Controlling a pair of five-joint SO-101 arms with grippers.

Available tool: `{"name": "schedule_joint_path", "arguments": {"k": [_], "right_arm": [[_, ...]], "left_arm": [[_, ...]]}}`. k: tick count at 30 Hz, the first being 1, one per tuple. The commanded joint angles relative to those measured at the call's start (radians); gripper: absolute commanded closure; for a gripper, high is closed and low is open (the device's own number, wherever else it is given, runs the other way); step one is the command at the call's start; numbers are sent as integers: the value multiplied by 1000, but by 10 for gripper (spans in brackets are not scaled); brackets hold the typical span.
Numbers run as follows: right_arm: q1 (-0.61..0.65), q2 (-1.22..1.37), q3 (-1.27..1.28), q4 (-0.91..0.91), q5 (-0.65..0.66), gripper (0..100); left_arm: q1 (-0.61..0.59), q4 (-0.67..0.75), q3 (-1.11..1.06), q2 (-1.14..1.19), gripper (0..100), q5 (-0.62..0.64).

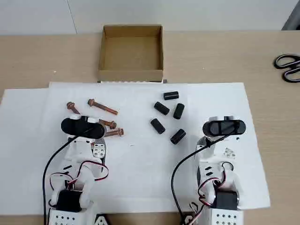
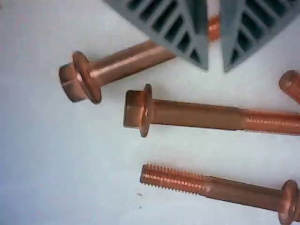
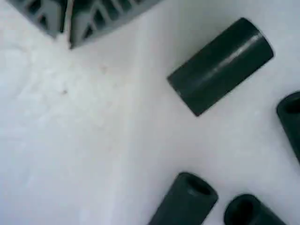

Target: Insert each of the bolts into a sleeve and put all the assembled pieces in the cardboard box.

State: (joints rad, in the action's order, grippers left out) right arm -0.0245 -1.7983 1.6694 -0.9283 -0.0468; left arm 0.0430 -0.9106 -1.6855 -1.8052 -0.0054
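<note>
The left jaws, nearly closed and empty, hang directly over a bolt (image 2: 117, 61) whose shank runs crosswise beneath their gap. Other bolts (image 2: 197, 115) lie just beside it. The right jaws, pressed together and empty, hover near the sleeves (image 1: 161, 108), the nearest sleeve (image 3: 220, 65) lying slantwise. The cardboard box (image 1: 131, 74) stands beyond on the tabletop (image 1: 211, 56).

A bare strip of paper (image 1: 136, 126) runs between the bolts (image 1: 104, 107) and sleeves (image 1: 161, 108) up to the open box (image 1: 130, 74). The bolts lie crowded; the sleeves have gaps between them.
</note>
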Motion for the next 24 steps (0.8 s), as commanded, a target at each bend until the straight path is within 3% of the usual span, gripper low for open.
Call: {"name": "schedule_joint_path", "arguments": {"k": [1,16,24], "right_arm": [[-10,-16,12,-2,6,995],[-8,-16,14,-2,5,995],[-12,-16,9,-2,5,995]], "left_arm": [[3,2,10,-11,993,3],[78,2,8,-11,991,-3],[192,2,10,-11,992,-3]]}}
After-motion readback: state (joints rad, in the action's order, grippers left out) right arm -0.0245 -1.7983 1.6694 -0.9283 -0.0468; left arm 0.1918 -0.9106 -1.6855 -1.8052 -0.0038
